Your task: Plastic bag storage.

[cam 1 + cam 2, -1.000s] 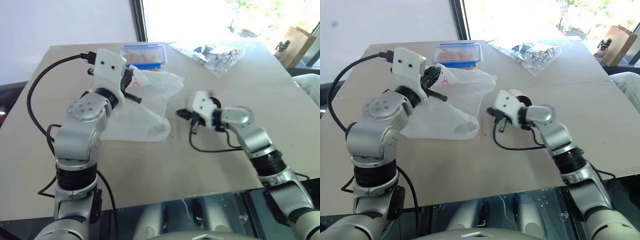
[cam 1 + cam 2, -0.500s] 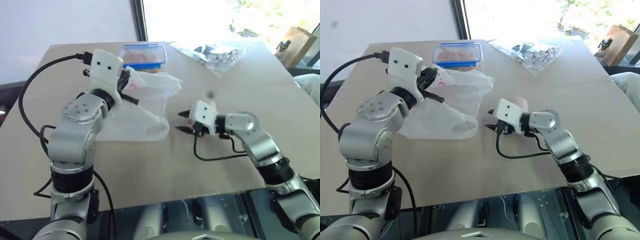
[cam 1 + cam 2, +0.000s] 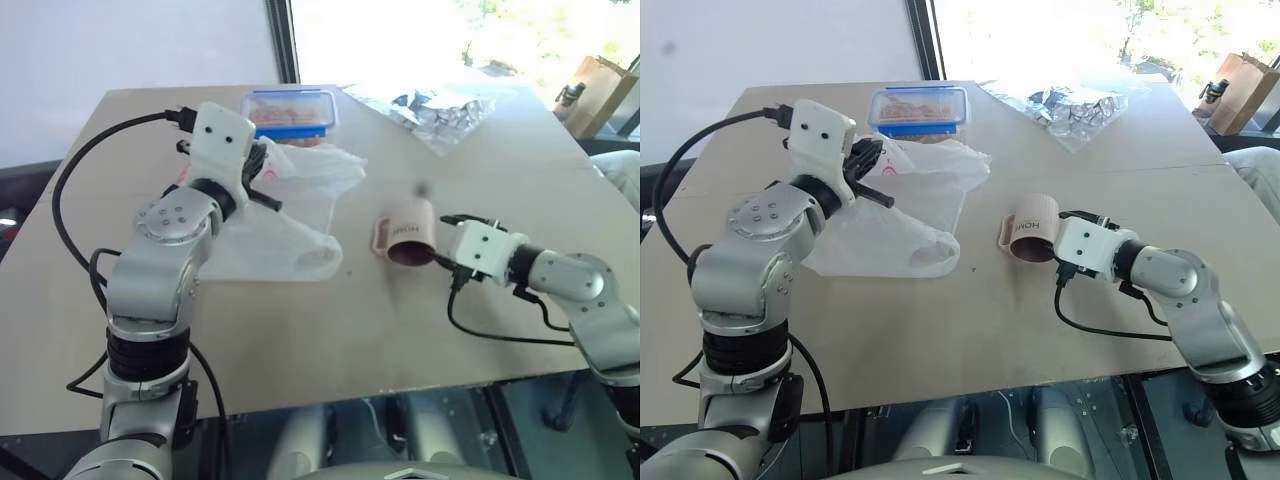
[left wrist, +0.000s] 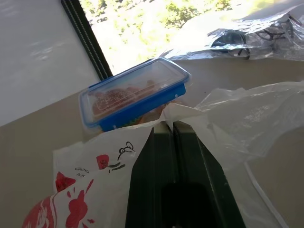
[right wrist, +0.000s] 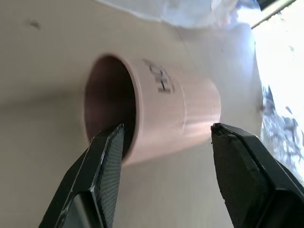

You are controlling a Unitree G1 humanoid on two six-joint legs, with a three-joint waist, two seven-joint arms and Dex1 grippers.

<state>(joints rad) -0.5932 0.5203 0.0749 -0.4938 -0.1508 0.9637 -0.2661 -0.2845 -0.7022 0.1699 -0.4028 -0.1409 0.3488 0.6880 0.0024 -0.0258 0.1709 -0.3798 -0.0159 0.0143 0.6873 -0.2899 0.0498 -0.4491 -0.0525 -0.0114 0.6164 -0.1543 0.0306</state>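
The plastic bag (image 3: pixel 300 215), thin white film with red prints (image 4: pixel 71 199), hangs from my left gripper (image 3: pixel 262 175) and spreads onto the table left of centre. That gripper is shut on the bag's upper edge (image 4: pixel 190 111), raised above the table. A pink mug (image 3: pixel 408 232) lies on its side right of the bag, its mouth turned toward the near side of the table. The right gripper is open, one fingertip (image 5: pixel 111 142) standing at the mug's mouth and the other by its base without touching it.
A blue-lidded food box (image 3: pixel 288 112) sits at the table's far edge behind the bag. A crumpled silvery wrapper (image 3: pixel 440 108) lies at the far right. A brown paper bag (image 3: pixel 595 85) stands beyond the table's right corner. Bare tabletop (image 3: pixel 300 330) spans the near side.
My right gripper has swung to the right, away from the bag, and opened; the mug now lies uncovered in front of it. The left gripper has kept still with the bag.
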